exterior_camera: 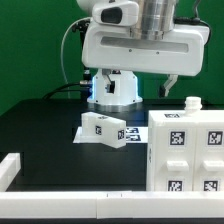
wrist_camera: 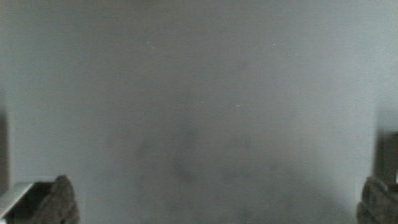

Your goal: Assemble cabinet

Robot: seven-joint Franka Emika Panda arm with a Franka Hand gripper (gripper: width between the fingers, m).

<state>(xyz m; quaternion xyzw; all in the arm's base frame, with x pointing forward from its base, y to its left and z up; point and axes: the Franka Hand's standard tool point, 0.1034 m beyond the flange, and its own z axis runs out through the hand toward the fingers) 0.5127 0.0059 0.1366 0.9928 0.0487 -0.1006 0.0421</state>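
The cabinet's white box stands at the exterior view's right, its front covered with black-and-white tags. A small white cylinder sits on its top. A smaller tagged white part lies in the middle of the black table. My gripper hangs above the table, behind and above these parts, open wide and holding nothing. In the wrist view only the dark fingertips show at the two lower corners. Midway between them, well below my gripper, lies a blurred pale grey surface that fills the picture.
A flat white sheet lies under the smaller part. A white rail runs along the table's front, with a raised end at the exterior view's left. The robot's base stands at the back before a green wall.
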